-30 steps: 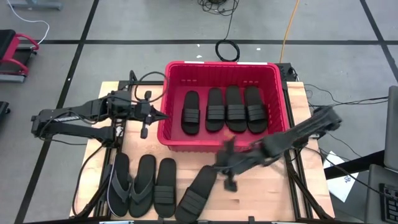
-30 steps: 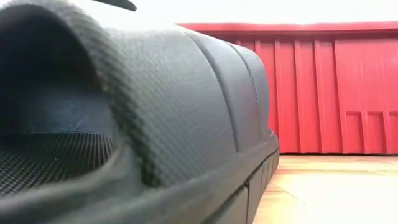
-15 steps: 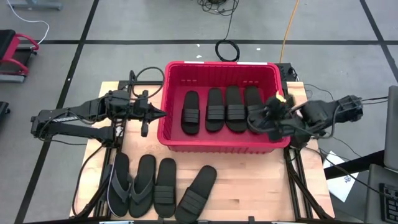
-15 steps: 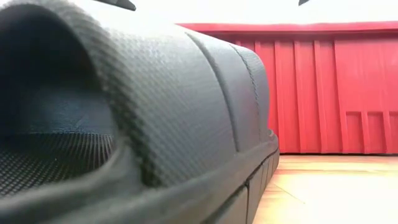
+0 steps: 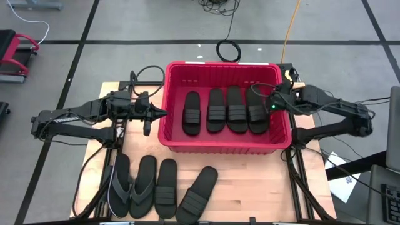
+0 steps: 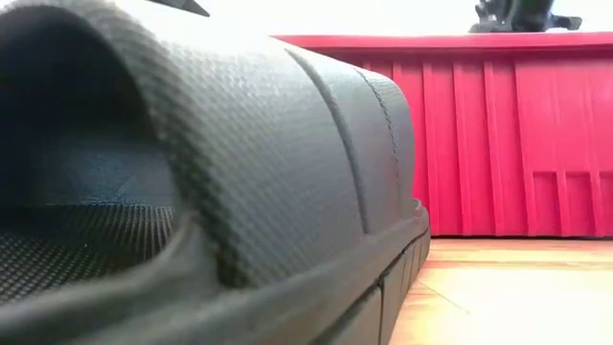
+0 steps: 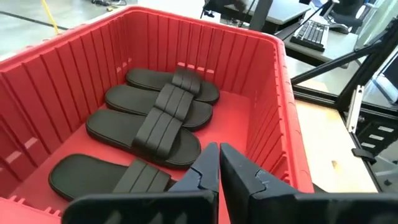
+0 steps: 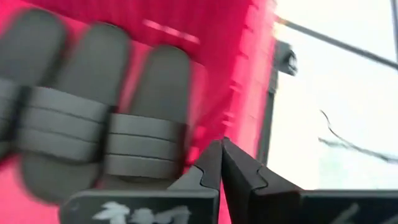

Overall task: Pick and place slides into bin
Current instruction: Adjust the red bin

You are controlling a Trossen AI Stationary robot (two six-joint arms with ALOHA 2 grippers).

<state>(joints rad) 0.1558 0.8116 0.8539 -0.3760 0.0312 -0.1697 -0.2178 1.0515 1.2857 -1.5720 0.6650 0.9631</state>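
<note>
I can read no text, label, brand, number or sign in any view. In my right wrist view, blurred white marks sit on the dark gripper body at about 7 o'clock, but I cannot make them out.

My wooden desk carries the red bin, which sits between my left gripper and my right gripper. Nearer the front edge than either gripper, four black slides lie directly on the wood: two flip-flops, then two banded ones.
</note>
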